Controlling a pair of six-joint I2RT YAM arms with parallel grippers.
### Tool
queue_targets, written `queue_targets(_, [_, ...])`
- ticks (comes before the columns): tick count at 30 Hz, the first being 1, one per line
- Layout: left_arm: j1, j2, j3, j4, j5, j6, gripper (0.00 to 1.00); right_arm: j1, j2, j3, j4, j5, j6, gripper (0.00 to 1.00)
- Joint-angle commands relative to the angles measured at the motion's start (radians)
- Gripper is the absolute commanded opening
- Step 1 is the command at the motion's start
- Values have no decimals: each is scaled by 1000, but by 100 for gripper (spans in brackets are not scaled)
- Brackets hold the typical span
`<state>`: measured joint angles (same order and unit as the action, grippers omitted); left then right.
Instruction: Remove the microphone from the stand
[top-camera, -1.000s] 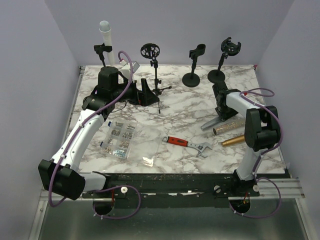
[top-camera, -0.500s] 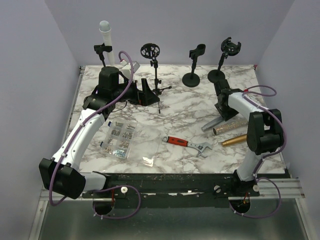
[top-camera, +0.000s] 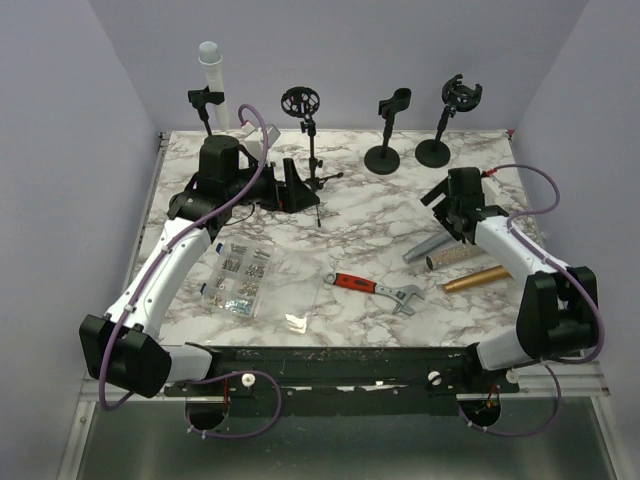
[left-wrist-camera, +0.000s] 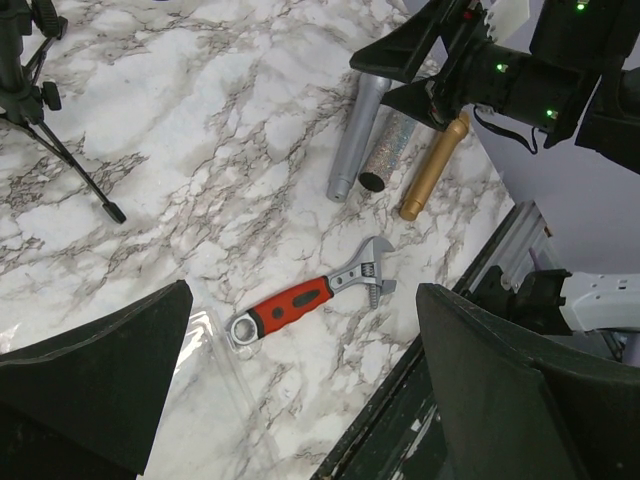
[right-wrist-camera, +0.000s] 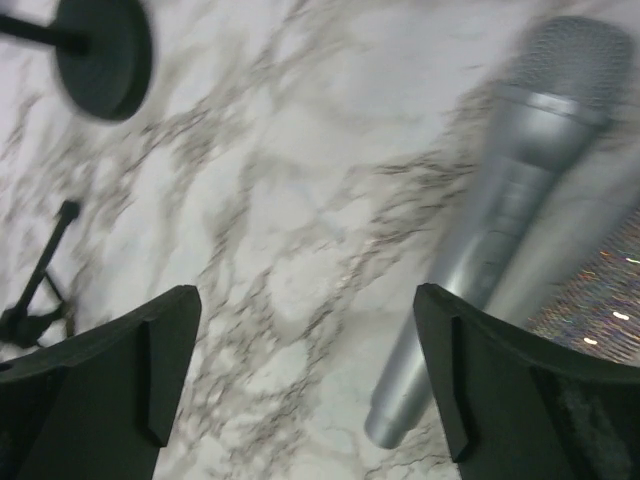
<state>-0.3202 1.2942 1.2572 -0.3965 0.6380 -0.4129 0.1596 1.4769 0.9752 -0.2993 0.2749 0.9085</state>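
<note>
Marble table (top-camera: 370, 215) is carrying loose items.
Microphones (top-camera: 424, 247) are lying at 3 o'clock, wrench (top-camera: 375, 288) at 5, screw bag (top-camera: 240, 275) at 8.

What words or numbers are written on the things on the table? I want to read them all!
No text can be read anywhere.
The wrench may have marks on its metal head, but they are too small to tell.
The silver microphone shows no letters, and that view is blurred.
The parts box is too small to read.
</note>
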Motion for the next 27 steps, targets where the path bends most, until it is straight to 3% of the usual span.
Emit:
queue_targets(1, [-1, 12, -18, 37, -26, -9, 98, 7, -22, -100, 397, -539, -235, 100])
queue_targets(3, [0, 10, -22, 40, -41, -9, 99, 21, 14, -126, 532, -734, -218, 100])
queue_targets(7, [0, -17, -39, 50, -104, 0, 99, 113, 109, -83, 632, -867, -175, 100])
queue_targets(18, [-2, -123, -84, 66, -286, 47, 99, 182, 426, 64, 1042, -916, 302, 100])
queue_targets(27, [0, -162, -92, 76, -302, 54, 99, 182, 647, 285, 1143, -923, 505, 90])
